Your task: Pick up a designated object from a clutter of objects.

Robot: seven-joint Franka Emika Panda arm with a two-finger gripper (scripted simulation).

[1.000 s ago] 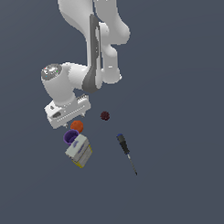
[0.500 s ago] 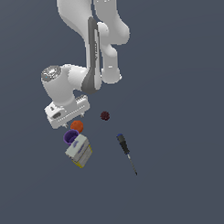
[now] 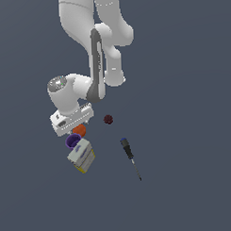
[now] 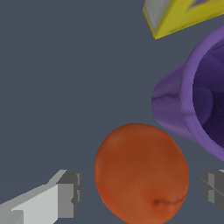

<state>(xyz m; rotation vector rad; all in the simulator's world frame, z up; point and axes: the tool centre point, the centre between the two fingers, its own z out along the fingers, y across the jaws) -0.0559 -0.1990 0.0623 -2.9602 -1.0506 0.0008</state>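
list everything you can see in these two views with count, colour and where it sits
orange ball: 1, orange-red, smooth, between the gripper's two fingers, beside the purple cup
purple cup: 1, purple, standing upright next to the ball, open mouth showing in the wrist view
box: 1, white and yellow, just past the cup, lowest of the cluster in the exterior view
small bumpy ball: 1, dark red, alone to the exterior view's right of the cluster
screwdriver: 1, black handle with thin shaft, apart to the exterior view's right
floor: 1, plain dark grey-blue
arm: 1, white, reaching down from above
gripper: 1, white with grey fingers, open, straddling the orange ball
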